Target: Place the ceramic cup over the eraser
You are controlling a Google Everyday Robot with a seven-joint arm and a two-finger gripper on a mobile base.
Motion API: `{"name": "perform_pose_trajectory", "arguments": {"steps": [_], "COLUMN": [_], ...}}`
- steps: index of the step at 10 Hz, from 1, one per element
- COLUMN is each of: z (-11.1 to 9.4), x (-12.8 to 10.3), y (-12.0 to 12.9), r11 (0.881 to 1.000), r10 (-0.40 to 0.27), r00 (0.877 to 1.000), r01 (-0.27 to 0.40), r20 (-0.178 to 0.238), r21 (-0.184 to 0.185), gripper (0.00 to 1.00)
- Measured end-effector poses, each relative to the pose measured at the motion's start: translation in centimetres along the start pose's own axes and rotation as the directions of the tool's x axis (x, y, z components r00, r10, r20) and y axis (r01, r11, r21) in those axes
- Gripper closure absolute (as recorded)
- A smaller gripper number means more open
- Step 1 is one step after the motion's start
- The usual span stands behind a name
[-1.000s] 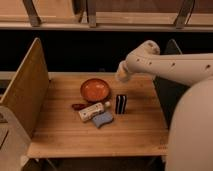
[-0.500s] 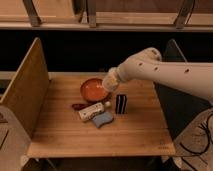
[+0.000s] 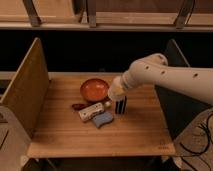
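A tall wooden side panel (image 3: pixel 29 87) stands along the 9 o'clock edge of the wooden desk (image 3: pixel 65 137). Toward the middle of the desk lies a small dark red object (image 3: pixel 78 106), too small to tell what it is. At its 1 o'clock sits the wide orange bowl (image 3: pixel 94 90), upright and open to the top. At the bowl's 6 o'clock lies a white oblong (image 3: pixel 91 112) with a red label, slanted, one end near the dark red object. A flat blue sponge (image 3: pixel 102 120) lies just beside the oblong, at its 4 o'clock.

Next comes the tool (image 3: pixel 117 90), hanging just past the bowl's 3 o'clock rim and off the desk. It is closed tight around the ceramic cup (image 3: pixel 115 95), a small cream cylinder carried at its tip, clear of the desk surface. The eraser (image 3: pixel 120 106), a black block with thin pale stripes, stands upright on the desk at the cup's 5 o'clock, directly below it and near the sponge's 1 o'clock corner. Whether cup and eraser touch cannot be told.

The white arm (image 3: pixel 165 77) reaches in from 3 o'clock, sloping down to the tool. Behind it a dark panel (image 3: pixel 172 107) closes the desk's 3 o'clock side, and cables (image 3: pixel 200 136) hang at 4 o'clock beyond it.
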Motion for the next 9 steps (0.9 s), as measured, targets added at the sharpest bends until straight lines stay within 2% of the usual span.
{"name": "perform_pose_trajectory", "arguments": {"steps": [2,3,7,9], "z": [-1.3,-1.5,-1.1,0.5], "x": [1.1,1.2,1.5,1.5], "y": [-2.2,-2.6,-2.5,-1.6], "r11": [0.997,0.996,0.997,0.999], "r10": [0.007,0.006,0.005,-0.004], "r00": [0.998,0.997,0.996,0.995], "r01": [-0.002,0.001,0.003,0.009], "r20": [-0.063,-0.078,-0.087,-0.096], "r21": [0.074,0.088,0.083,0.052], "gripper": [1.0,1.0,1.0,1.0]}}
